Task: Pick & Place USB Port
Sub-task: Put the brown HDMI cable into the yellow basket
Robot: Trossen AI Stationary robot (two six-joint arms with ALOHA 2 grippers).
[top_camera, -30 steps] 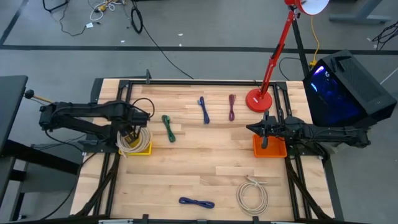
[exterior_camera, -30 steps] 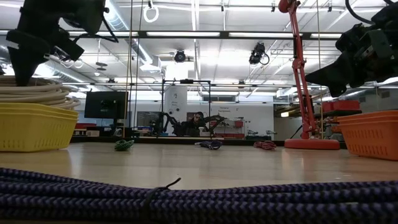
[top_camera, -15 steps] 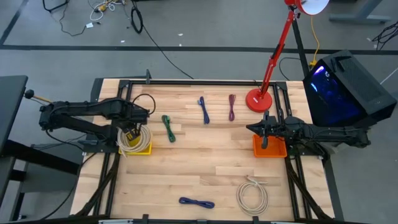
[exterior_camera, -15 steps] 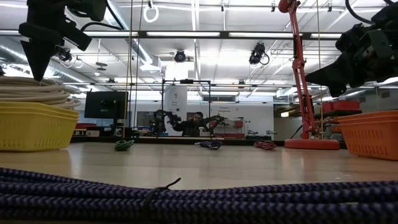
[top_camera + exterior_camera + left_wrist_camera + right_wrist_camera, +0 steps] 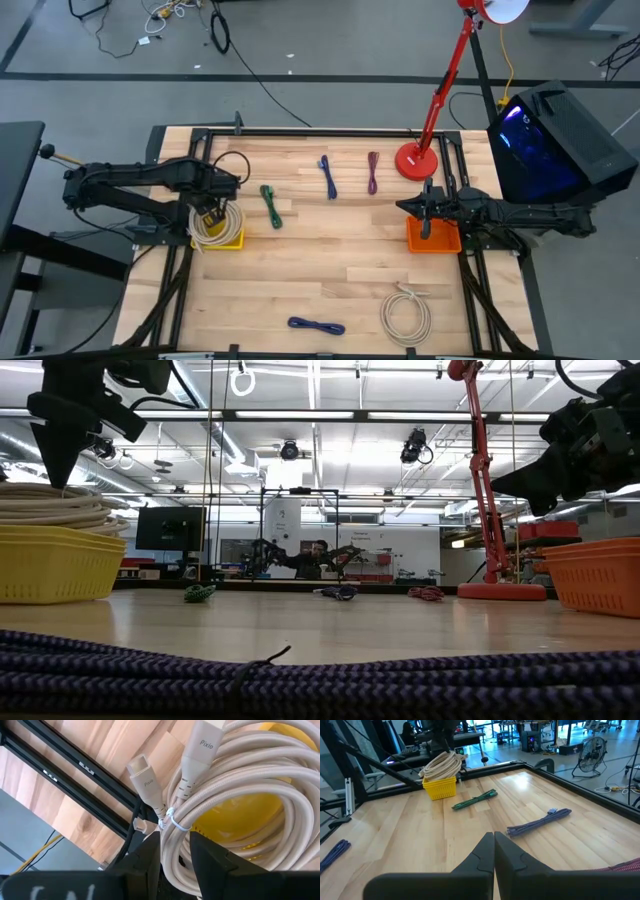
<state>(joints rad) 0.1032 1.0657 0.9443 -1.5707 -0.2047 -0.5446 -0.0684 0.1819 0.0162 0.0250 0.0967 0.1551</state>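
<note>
At the left of the high view, a coiled cream USB cable (image 5: 216, 224) sat piled in the yellow basket (image 5: 232, 240) on the tabletop (image 5: 330, 270). Above it hung the left gripper (image 5: 211, 211), fingers (image 5: 150, 857) partly apart, just over the bundled strands, holding nothing. At right, the right gripper (image 5: 427, 226) hovered over the orange basket (image 5: 446, 240), fingers closed on nothing.

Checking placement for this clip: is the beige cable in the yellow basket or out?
In. The coiled beige cable rests on top of the yellow basket, heaped above its rim; the left gripper hovers just above.
</note>
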